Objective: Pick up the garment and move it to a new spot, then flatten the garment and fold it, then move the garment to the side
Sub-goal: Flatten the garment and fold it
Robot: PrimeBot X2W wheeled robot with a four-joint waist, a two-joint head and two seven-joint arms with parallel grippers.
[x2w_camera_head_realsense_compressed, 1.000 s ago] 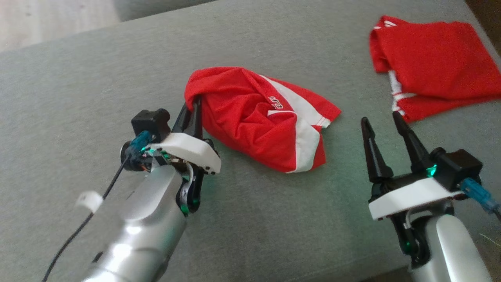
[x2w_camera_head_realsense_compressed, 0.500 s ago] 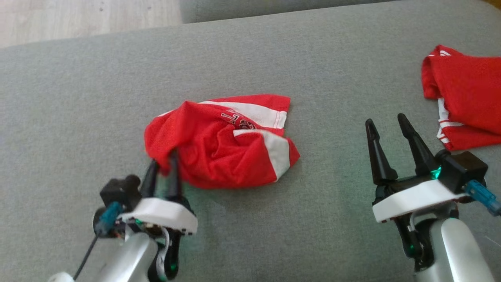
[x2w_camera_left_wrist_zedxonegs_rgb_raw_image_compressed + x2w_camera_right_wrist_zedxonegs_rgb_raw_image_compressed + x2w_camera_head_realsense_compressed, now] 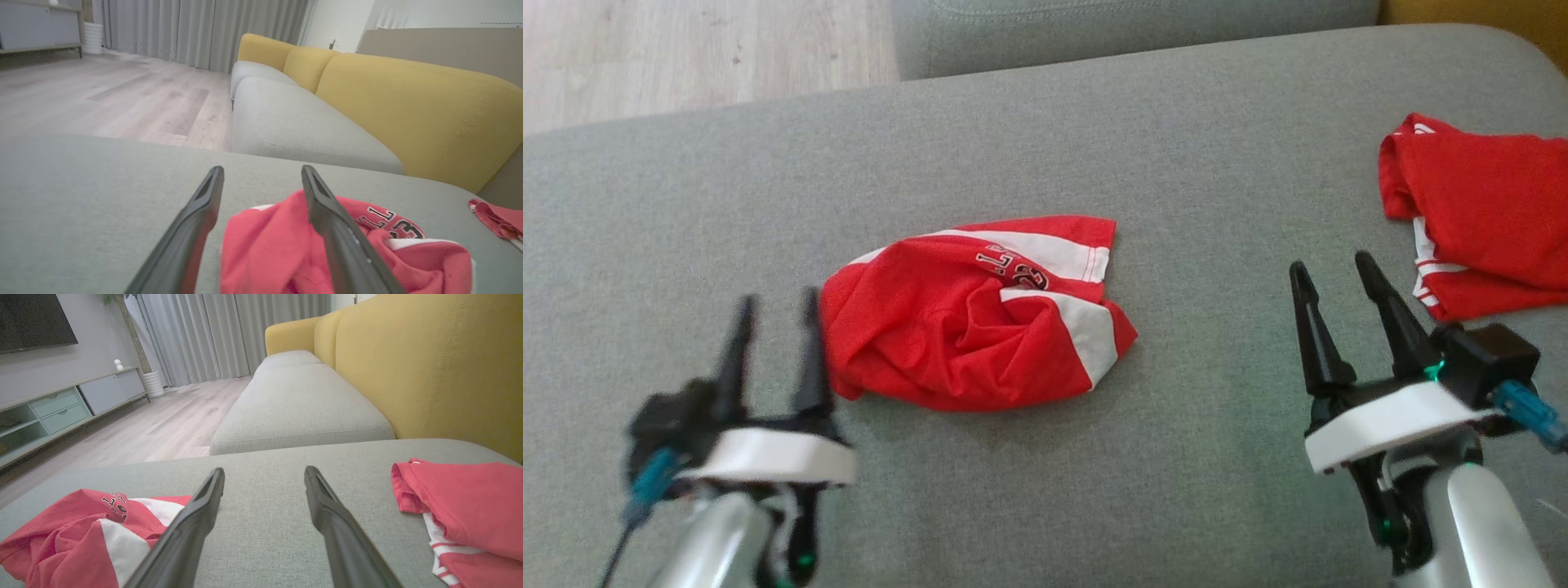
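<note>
Left claw (image 3: 776,304): motion-blurred in head view, fingers apart, gripping nothing. Crumpled red-and-white jersey garment (image 3: 964,343) lies on grey fabric sofa cushion (image 3: 1094,147) just right of it; whether nearer finger touches cloth, cannot tell. Garment lettering half buried in folds. Right claw (image 3: 1330,265): 2 fingers spread, empty, garment well to its left. Second red folded garment (image 3: 1486,220) ahead-right of right claw, cut off by frame edge.

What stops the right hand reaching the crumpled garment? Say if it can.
Probably yes: the right hand is open, and only bare grey cushion lies between it and the crumpled garment; the other red garment lies off that path.
</note>
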